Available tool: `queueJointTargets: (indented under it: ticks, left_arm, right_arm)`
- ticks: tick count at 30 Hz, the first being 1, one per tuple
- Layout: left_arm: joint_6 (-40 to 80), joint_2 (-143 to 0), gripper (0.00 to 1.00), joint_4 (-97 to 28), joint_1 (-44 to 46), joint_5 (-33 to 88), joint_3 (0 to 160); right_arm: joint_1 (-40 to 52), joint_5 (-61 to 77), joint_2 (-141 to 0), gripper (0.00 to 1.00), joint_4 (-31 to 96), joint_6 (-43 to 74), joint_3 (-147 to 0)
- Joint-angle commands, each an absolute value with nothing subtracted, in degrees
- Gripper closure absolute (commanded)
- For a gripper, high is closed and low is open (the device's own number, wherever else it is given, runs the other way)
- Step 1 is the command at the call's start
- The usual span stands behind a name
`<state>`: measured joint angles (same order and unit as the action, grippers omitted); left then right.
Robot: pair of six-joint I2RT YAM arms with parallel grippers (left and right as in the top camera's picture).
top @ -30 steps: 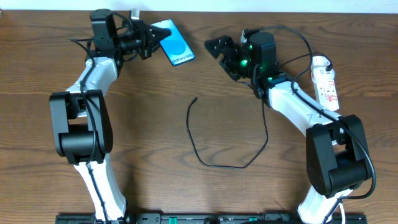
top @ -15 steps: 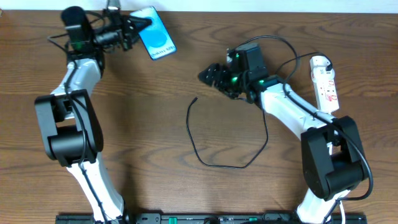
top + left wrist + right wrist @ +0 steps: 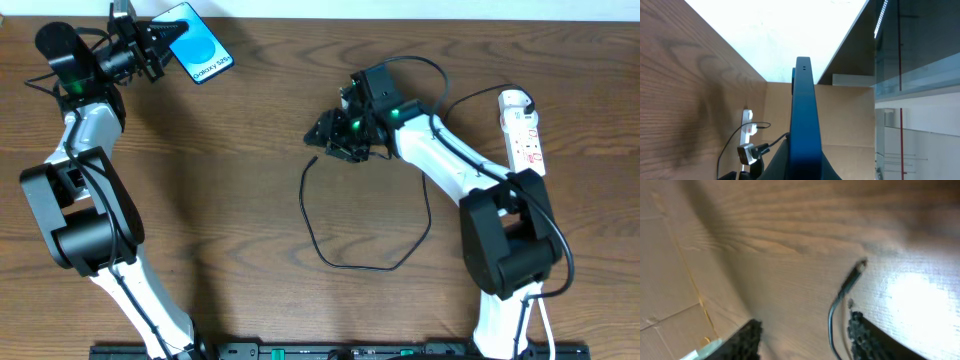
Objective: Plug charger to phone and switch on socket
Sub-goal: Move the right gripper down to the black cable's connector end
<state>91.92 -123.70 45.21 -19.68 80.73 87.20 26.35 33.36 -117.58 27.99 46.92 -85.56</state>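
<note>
Left gripper (image 3: 165,45): clamped on the phone (image 3: 198,56), which is lifted off the table (image 3: 230,200) at the upper left of the overhead frame, screen up and tilted. In the left wrist view the phone shows edge-on. Which edge carries the port cannot be told.

Right gripper (image 3: 325,135): part open and holding nothing. It hangs just above the plug (image 3: 315,158) in the upper centre. In the right wrist view the plug (image 3: 856,274) lies flat on the wood, ahead of the fingers (image 3: 747,337) and nearer the right-hand one.

Charger (image 3: 345,262): a loose loop across the centre. Its far end runs under the right arm, and where it ends cannot be told.

Socket (image 3: 525,125): at the right side, untouched.

Risks (judgement):
- The plug is small and flat, and it sits off-centre in the gap. A closing grip may push it aside, or catch the cable behind it and leave the plug drooping.
- Coming down too low would scrape the fingertips on the table.
- The phone is held by one end near the table's back edge, so a slip would drop it there.
- The phone and plug are well apart. The carry could pull the loop taut or snag it on the right arm.

Room: there is bare wood between the phone and the plug, and more at lower left. It is tight at the right, where the right arm passes beside the socket.
</note>
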Motion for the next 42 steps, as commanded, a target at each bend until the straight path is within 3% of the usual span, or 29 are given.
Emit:
queueJointTargets:
  ticks: [1,14,42]
  left_arm:
    - [92.42,-121.6,0.93,45.8,-19.44,81.91,87.99]
    - [92.2,-121.6,0.92,45.8,-19.42,83.79,87.99]
    - [90.7,-121.6,0.93,45.78,-19.42,83.81,87.99]
  right_arm:
    - [28.58,34.39,-120.07,0.5,30.3,46.22,-89.32]
    - [30.85,27.16,-122.23,0.62,35.59,47.07,-89.3]
    - [31.29,30.92,-130.45,0.71,28.67,52.38,-89.3]
